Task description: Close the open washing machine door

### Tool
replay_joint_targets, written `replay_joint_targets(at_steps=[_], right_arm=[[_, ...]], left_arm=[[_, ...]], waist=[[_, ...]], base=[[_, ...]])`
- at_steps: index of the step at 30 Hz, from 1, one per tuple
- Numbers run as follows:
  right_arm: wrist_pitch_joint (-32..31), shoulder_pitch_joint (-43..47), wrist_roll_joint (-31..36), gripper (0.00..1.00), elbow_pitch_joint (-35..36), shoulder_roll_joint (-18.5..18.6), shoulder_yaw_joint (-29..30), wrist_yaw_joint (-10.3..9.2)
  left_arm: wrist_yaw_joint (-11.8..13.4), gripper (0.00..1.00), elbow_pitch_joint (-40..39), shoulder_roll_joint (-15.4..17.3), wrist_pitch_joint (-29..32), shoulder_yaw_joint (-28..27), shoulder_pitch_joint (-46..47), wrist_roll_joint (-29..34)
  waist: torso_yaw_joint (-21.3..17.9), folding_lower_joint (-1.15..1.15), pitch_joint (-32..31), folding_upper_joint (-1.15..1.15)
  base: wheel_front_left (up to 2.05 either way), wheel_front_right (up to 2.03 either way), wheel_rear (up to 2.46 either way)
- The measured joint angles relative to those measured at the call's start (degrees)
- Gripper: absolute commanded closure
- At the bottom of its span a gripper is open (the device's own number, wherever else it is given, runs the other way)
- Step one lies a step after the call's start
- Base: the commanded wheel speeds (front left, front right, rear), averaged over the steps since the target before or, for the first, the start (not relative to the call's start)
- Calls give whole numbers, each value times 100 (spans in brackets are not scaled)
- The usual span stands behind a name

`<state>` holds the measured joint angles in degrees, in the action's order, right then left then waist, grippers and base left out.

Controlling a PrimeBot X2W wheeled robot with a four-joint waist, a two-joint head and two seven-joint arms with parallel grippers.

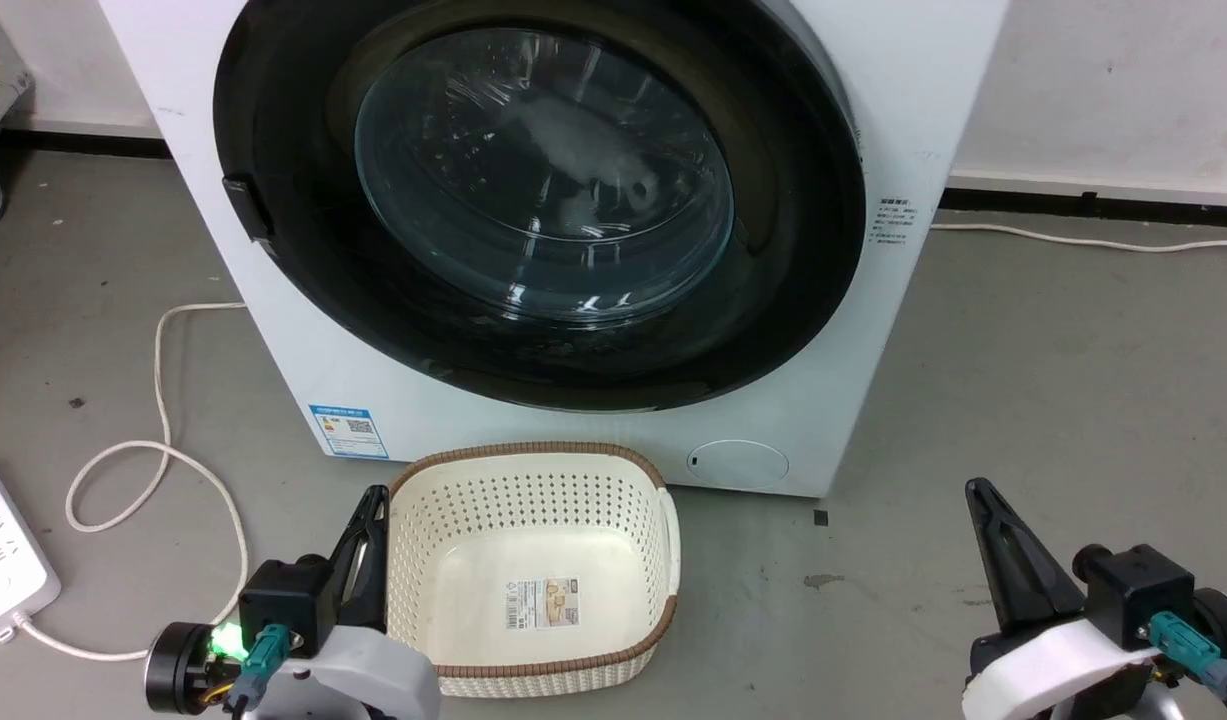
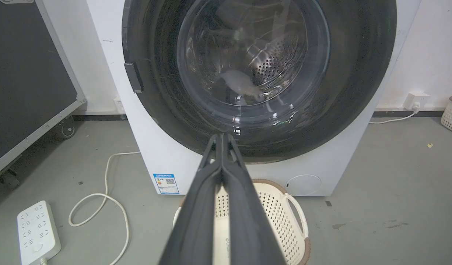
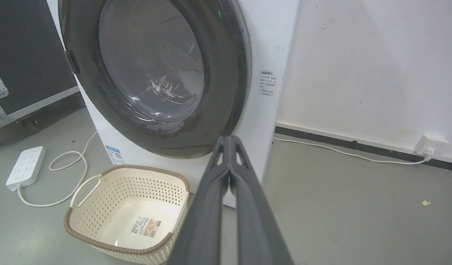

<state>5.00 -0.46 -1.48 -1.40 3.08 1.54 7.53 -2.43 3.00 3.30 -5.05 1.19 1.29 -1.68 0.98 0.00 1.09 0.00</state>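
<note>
door [image 1: 543, 180] lies shut, well ahead of left gripper [image 1: 376, 502] and right gripper [image 1: 980, 500], both clamped empty.

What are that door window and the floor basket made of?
The washing machine door window looks like clear glass: glossy, with sharp reflections. The basket looks like matte cream moulded plastic, evenly perforated, with a brown woven-look rim.

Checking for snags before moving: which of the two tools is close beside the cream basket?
The left tool: its shut fingers run alongside the left rim of the cream perforated basket. The right tool stands well apart, off to the basket's right.
</note>
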Motion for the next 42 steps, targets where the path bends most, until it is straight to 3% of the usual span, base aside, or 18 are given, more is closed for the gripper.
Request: replay_joint_targets(at_steps=[42], right_arm=[[-497,1,105,100,105,0,-151,0]], left_arm=[[227,100,-268,-34,503,-102,-45,153]], waist=[[-99,-1,-109,0]], base=[[0,0,0]])
